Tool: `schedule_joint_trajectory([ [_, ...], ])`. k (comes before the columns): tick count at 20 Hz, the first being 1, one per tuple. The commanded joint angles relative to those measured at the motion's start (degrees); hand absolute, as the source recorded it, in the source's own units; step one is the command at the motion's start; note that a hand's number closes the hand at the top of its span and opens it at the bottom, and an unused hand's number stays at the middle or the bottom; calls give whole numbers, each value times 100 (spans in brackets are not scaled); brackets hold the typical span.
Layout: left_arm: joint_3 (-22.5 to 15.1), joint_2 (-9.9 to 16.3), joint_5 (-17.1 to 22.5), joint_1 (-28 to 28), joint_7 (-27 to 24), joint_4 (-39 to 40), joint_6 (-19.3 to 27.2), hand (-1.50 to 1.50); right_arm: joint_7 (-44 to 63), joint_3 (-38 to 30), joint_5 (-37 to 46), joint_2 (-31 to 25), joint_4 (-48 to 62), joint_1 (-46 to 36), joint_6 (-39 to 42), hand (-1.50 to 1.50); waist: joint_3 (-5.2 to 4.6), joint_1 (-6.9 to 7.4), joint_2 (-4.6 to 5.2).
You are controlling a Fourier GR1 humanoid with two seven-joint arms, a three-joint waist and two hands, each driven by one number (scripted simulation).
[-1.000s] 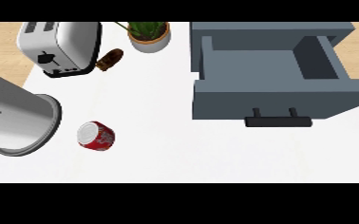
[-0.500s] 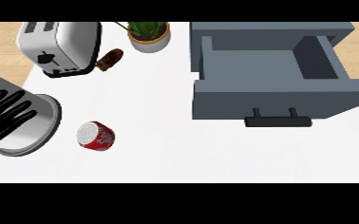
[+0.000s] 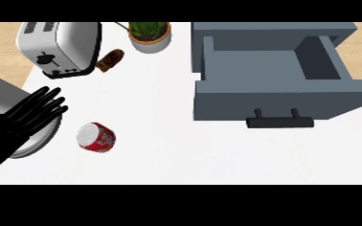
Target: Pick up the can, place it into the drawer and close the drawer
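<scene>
A red can (image 3: 97, 137) with a silver top stands upright on the white counter, at the lower left. My left hand (image 3: 32, 113) comes in from the left edge, fingers straight and spread, open and holding nothing. It hovers just up and left of the can, a short gap apart. The grey drawer (image 3: 272, 98) stands pulled open at the right, its inside bare, with a black handle (image 3: 279, 122) on its front. My right hand does not show.
A silver toaster (image 3: 60, 48) stands at the back left, with a brown bread-like item (image 3: 109, 60) beside it and a potted plant (image 3: 151, 37) further right. A grey round vessel (image 3: 39, 140) lies at the left edge, partly under my hand.
My left hand has come in from the left edge and moved right, over the grey vessel and toward the can. The can and drawer have not moved.
</scene>
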Motion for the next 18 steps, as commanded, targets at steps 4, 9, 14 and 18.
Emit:
schedule_joint_trajectory([
  [4,-140,-857,-1623,-119,-903,839,-379,-150,173,-270,-95,-67,160,-196,169,-150,-3,7,7],
  [9,-37,-883,-2073,-27,-1202,1135,-515,-150,470,-544,-411,118,-326,77,275,-150,-2,2,-1],
  [14,199,-945,-2967,-619,-2186,2239,-535,-150,424,-592,-276,183,-143,-141,389,-150,-3,-6,6],
  [18,152,-1123,-3718,-635,-2950,2707,-290,-150,685,-602,-310,142,-204,-377,243,-150,-5,3,10],
])
